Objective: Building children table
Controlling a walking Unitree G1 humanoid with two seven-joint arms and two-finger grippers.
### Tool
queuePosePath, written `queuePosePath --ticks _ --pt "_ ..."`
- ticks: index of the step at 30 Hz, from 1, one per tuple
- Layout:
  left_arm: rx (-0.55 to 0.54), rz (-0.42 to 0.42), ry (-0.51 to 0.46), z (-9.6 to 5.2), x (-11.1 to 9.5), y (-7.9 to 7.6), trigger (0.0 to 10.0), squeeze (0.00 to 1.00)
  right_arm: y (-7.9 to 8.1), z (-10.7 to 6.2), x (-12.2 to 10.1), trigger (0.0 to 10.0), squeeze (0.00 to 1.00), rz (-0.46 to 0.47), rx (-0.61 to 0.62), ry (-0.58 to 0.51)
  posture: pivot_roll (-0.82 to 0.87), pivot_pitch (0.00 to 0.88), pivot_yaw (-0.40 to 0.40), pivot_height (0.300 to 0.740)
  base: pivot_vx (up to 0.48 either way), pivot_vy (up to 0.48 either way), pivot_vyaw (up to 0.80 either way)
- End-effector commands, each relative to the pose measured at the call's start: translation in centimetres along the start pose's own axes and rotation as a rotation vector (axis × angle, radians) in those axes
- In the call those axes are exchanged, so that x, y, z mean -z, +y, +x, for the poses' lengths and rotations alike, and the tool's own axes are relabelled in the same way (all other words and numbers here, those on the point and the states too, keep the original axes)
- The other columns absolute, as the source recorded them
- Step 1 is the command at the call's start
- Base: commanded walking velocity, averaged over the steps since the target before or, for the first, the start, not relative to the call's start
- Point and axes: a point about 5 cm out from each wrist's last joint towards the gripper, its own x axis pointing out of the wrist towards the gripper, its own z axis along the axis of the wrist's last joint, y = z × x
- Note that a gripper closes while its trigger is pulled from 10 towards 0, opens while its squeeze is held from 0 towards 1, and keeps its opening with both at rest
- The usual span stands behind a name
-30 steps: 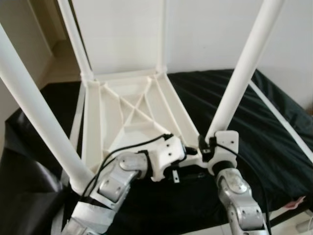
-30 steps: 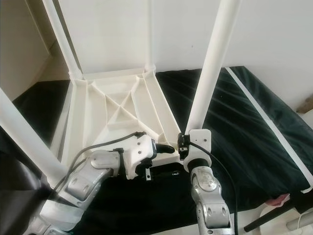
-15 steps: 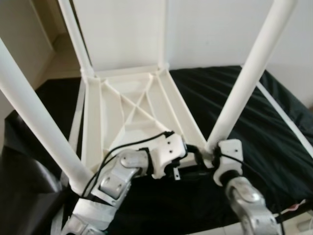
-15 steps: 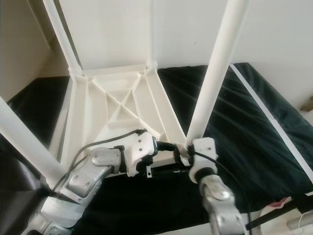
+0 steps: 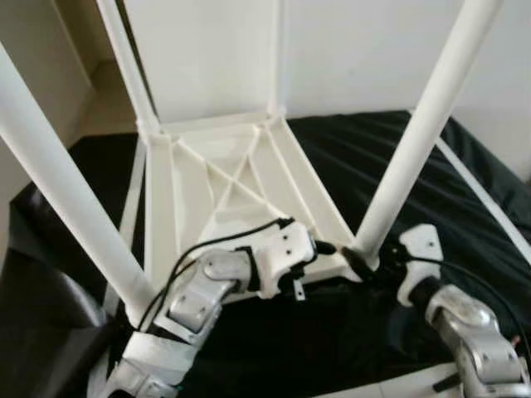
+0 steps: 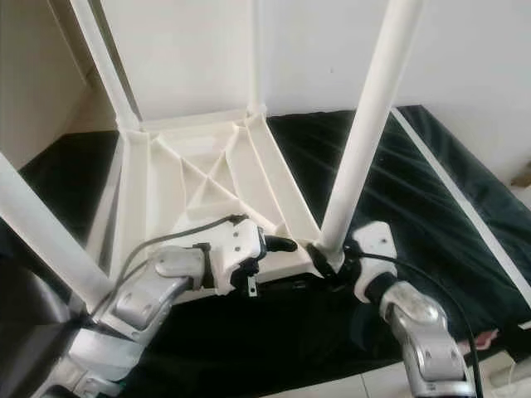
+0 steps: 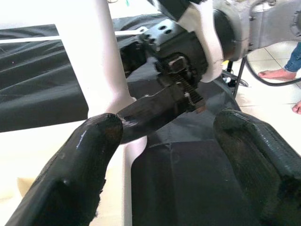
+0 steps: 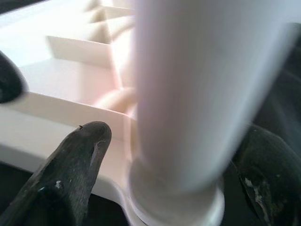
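The white children's table (image 5: 224,178) lies upside down on a black cloth, all its legs pointing up. My right gripper (image 5: 361,264) reaches in from the right at the foot of the near right leg (image 5: 415,141). In the right wrist view its black fingers (image 8: 70,174) stand open on either side of that leg (image 8: 197,94), with a gap on one side. My left gripper (image 5: 328,247) hovers over the table's near edge, just left of the same leg. Its fingers (image 7: 75,174) are open, empty, and point at the right gripper.
The black cloth (image 6: 465,207) covers the support, with a white strip (image 5: 481,195) lying along its right side. The near left leg (image 5: 66,191) rises close to my left arm. A person's bare foot (image 7: 277,75) stands on the tiled floor beyond.
My right arm has swung out to the right, and its fingers now straddle the foot of the near right leg from that side. The left gripper has hardly moved.
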Motion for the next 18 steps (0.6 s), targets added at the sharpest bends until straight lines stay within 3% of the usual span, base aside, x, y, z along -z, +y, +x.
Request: queuePosePath --ticks 1,8,9,10,18 --pt "-0.020 0.000 0.011 -0.2 0.1 0.2 10.0 0.00 0.2 0.5 0.3 10.0 0.00 -0.001 -0.056 0.015 -0.09 0.000 0.008 0.740 0.000 0.000 0.00" --pt "-0.030 0.001 0.013 -0.4 0.1 0.3 10.0 0.00 -0.3 1.9 -0.2 10.0 0.00 -0.036 -0.121 0.011 -0.07 0.000 0.002 0.740 0.000 0.000 0.00" --pt "-0.033 -0.001 0.013 -0.4 0.0 0.2 10.0 0.00 -0.5 2.1 -0.2 4.2 0.00 -0.039 -0.122 0.014 -0.06 0.000 -0.007 0.740 0.000 0.000 0.00" --pt "-0.037 -0.004 0.013 -0.6 0.0 0.2 10.0 0.00 -0.6 2.2 -0.1 0.0 0.00 -0.038 -0.128 0.019 -0.05 0.000 -0.013 0.740 0.000 0.000 0.00" --pt "-0.040 -0.020 0.013 -0.8 0.1 -0.1 10.0 0.00 -0.8 1.8 0.7 0.0 0.00 -0.016 -0.134 0.045 -0.05 0.000 -0.015 0.740 0.000 0.000 0.00"
